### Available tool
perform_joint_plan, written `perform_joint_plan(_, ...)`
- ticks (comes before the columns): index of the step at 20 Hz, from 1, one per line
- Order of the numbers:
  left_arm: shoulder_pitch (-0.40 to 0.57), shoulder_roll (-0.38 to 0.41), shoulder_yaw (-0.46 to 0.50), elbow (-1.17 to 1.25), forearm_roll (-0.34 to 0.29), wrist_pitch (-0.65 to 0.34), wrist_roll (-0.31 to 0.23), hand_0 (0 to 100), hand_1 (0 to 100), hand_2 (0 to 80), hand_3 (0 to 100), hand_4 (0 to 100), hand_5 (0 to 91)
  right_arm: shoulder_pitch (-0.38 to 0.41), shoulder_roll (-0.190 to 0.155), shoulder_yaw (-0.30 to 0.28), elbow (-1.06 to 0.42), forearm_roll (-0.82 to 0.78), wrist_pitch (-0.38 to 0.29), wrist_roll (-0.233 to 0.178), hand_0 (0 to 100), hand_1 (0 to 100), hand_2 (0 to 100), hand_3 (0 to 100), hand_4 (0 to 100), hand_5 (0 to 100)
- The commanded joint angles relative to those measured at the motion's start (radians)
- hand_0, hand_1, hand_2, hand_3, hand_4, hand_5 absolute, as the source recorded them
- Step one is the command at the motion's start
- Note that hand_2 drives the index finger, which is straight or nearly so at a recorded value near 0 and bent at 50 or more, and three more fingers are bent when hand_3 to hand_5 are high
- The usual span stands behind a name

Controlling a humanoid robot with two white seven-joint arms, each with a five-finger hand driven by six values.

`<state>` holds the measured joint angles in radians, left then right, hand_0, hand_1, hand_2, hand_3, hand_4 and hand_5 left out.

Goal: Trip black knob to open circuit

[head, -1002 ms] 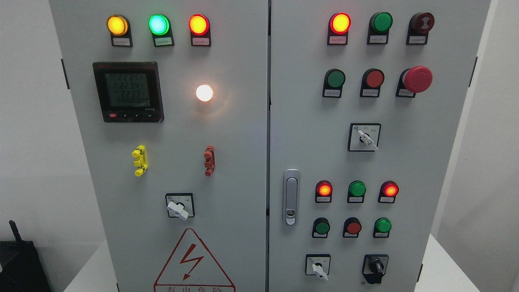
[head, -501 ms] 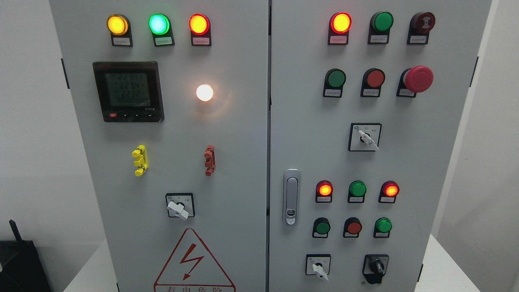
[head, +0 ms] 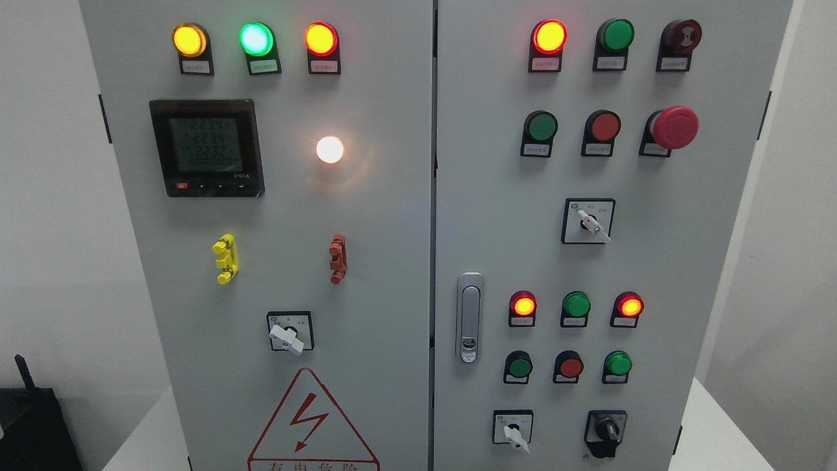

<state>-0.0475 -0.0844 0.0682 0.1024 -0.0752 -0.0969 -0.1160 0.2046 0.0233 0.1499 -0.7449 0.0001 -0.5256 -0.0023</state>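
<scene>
The black knob (head: 607,430) sits at the lower right of the frame, on the right door of a grey cabinet (head: 392,216). Its grip runs pretty much straight up and down. Just left of it is a white selector switch (head: 514,433), with lit red lamps above. White walls behind, white tabletop (head: 716,435) underneath. No robot hand in view, so I can't say anything about grip.

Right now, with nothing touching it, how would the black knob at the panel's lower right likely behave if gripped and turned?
The black knob looks like rigid moulded plastic, so it probably won't flex. It sits in a fixed housing on the right door, so it should rotate rather than lift off. Its narrow raised grip offers little surface, so fingers might slip. No robot hand is in view.
</scene>
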Motion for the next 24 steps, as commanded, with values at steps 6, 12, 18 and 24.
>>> perform_joint_plan(6, 0.0, 0.0, 0.001, -0.02, 0.0, 0.0, -0.001, 12, 39, 0.0, 0, 0, 0.0, -0.008, -0.028, -0.044, -0.225, 0.017, -0.044, -0.062, 0, 12, 0, 12, 1, 0)
perform_joint_plan(12, 0.0, 0.0, 0.001, -0.02, 0.0, 0.0, -0.001, 12, 39, 0.0, 0, 0, 0.0, -0.044, 0.03, -0.104, -0.263, 0.011, -0.044, -0.061, 0, 13, 0, 17, 5, 0)
perform_joint_plan(18, 0.0, 0.0, 0.001, -0.02, 0.0, 0.0, -0.001, 12, 39, 0.0, 0, 0, 0.0, -0.03, 0.018, -0.101, -0.388, 0.009, -0.04, -0.062, 0, 14, 0, 18, 6, 0)
perform_joint_plan(24, 0.0, 0.0, 0.001, -0.02, 0.0, 0.0, -0.001, 12, 39, 0.0, 0, 0, 0.0, 0.033, -0.009, -0.119, -0.569, 0.008, -0.031, -0.061, 0, 12, 0, 18, 6, 0)
